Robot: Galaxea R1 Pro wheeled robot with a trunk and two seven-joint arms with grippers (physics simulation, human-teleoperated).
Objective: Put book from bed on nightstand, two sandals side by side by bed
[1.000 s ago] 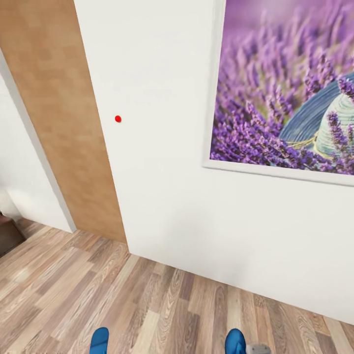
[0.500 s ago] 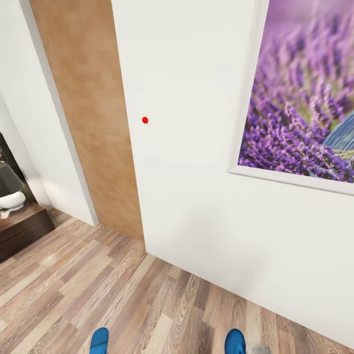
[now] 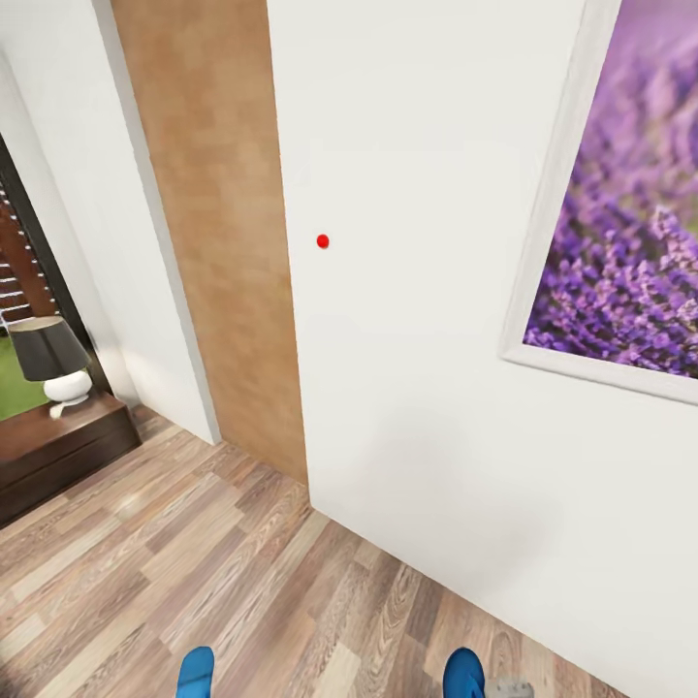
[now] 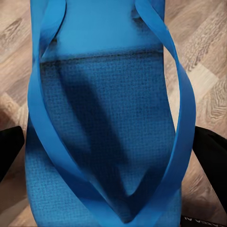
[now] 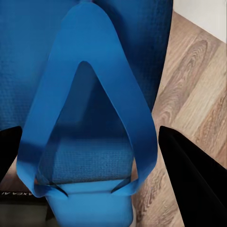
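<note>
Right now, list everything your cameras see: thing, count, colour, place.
sandals: two, bright blue, one between the left hand's fingers, one between the right hand's
floor: one, light brown planks, underfoot
wall: one, white, straight ahead
red dot: one, on that wall
wood panel: one, tan, left of the wall
picture: one, purple flowers, white frame, on the wall at right
lamp: one, dark shade, white base, on a dark cabinet far left
hands: black fingers, left, right

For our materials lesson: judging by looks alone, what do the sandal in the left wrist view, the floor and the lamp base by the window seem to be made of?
The sandal looks like matte foam or rubber: a fine dimpled footbed, with smoother straps. The floor looks like wood planks, or a laminate, with printed-looking grain and a low sheen. The lamp base seems glazed white ceramic, rounded and glossy, though it is small.
</note>
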